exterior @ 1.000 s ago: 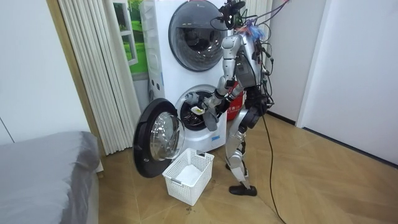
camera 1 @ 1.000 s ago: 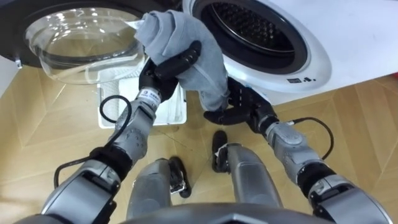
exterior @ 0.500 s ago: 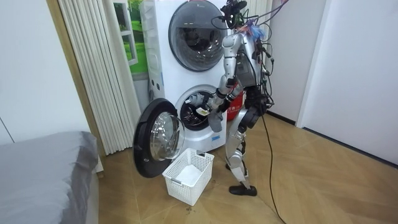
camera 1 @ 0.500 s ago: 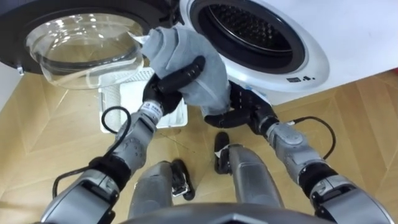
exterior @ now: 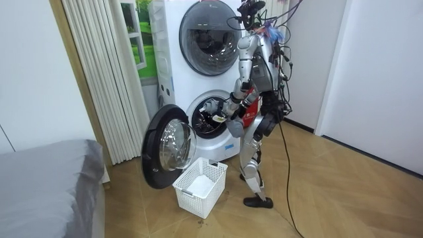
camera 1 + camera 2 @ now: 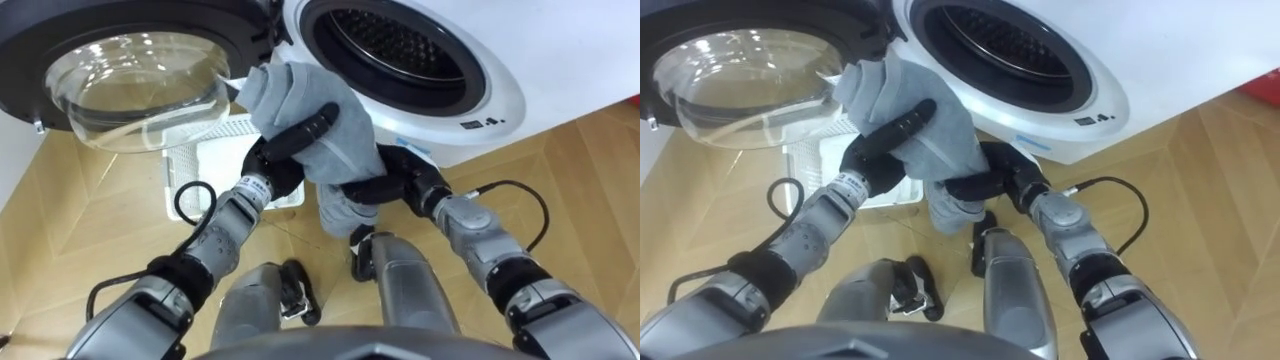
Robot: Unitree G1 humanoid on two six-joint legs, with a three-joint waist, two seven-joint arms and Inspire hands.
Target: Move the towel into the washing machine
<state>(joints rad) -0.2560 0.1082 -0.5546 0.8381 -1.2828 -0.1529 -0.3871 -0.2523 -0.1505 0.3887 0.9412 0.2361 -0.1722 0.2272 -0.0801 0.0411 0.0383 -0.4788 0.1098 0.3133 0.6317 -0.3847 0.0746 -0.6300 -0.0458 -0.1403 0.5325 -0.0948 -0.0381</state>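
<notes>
Stands on a wooden floor hard up against the front of a white washing machine, bending a little towards its open round mouth. Holds a grey towel up with both hands, outside the mouth, just in front of its lower left edge and not yet inside. Has the left hand clamped on the bunched upper part of the towel, dark fingers curled across the cloth from below. Has the right hand closing on the lower fold, fingers hooked in under the cloth just beside the left hand. Lets a short tail of towel hang down below the right hand, clear of the floor. Looks down past the arms at a white plastic basket on the floor, partly under the swung-open door with its bulging glass bowl on the left. In the room view, stands at the right of the lower machine, arms reaching into the gap between the door and the mouth, basket near the feet, a second machine stacked above, a pleated curtain to the left and a grey bed in the near left corner.
</notes>
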